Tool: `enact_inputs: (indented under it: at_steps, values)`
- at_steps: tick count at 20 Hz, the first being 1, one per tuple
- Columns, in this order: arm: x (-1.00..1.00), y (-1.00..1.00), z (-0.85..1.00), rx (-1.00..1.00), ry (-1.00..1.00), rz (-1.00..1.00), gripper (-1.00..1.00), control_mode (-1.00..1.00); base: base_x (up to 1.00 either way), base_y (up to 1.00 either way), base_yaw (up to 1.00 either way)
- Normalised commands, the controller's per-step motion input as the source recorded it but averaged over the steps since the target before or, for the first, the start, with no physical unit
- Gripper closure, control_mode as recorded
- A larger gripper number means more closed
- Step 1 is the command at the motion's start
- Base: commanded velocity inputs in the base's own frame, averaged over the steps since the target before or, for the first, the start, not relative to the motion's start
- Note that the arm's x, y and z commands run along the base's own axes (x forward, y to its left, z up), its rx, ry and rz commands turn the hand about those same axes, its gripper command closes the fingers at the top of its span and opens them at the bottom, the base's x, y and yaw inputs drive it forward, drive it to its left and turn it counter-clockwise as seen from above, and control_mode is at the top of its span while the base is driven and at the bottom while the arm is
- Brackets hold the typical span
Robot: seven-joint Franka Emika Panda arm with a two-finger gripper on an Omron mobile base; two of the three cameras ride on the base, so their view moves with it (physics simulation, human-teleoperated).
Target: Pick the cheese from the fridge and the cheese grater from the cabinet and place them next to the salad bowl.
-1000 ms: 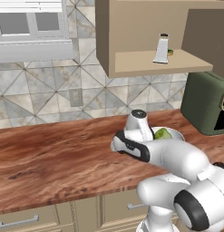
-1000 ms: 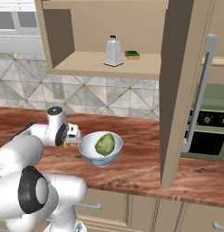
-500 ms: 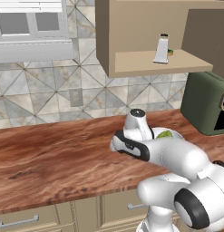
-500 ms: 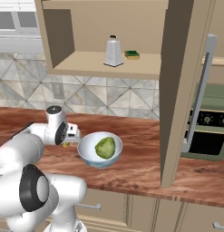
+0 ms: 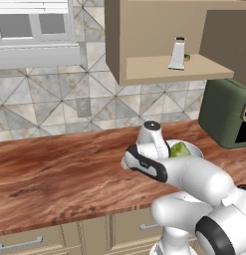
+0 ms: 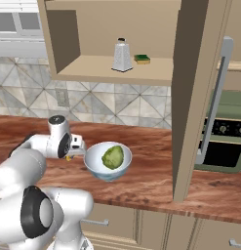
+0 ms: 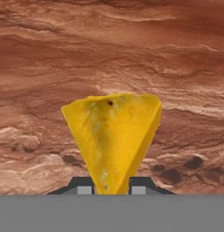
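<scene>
The yellow-orange triangular wedge of cheese (image 7: 112,138) is clamped between the two dark finger tips of the pincer (image 7: 111,186), its narrow end pinched at the tips and its broad end pointing away, over the reddish-brown wood-grain table (image 7: 131,54). In the right base view the pincer (image 6: 72,152) is seen low over the table, just to the left of the round white bowl with a green lettuce ball inside (image 6: 108,160), and a small yellow speck of the cheese (image 6: 68,157) shows under the hand. Whether the wedge already touches the table cannot be told.

The step in hand is judged to be the setting-down of the cheese next to the salad bowl. The next move calls for the wedge to be lowered onto the table, the fingers to be parted, and the hand to be lifted straight away without the bowl being nudged.

The small tapered silver box grater with a dark top handle (image 6: 122,56) is seen upright on the shelf of the tan wooden wall cabinet (image 6: 92,71), just beside a flat green-and-yellow block (image 6: 142,59); it is not yet fetched, and a high reach will be needed for it.
</scene>
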Motion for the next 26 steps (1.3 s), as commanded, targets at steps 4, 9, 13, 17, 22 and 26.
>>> enact_inputs:
  at_steps: [4,9,13,17,22,26]
  values:
    - [0.00,0.02,-0.12,-0.01,0.00,0.17,1.00,-1.00,0.00,0.00,0.00]
    - [0.07,0.04,-0.12,-0.06,0.00,0.18,1.00,-1.00,0.00,0.00,0.00]
    - [-0.02,-0.02,-0.03,-0.08,0.00,0.13,1.00,-1.00,0.00,0.00,0.00]
    - [-0.01,-0.01,-0.06,-0.09,0.02,0.12,1.00,-1.00,0.00,0.00,0.00]
    - [0.00,-0.01,-0.06,-0.06,0.00,0.13,1.00,-1.00,0.00,0.00,0.00]
    - [0.06,0.00,-0.18,-0.01,0.01,0.10,1.00,-1.00,0.00,0.00,0.00]
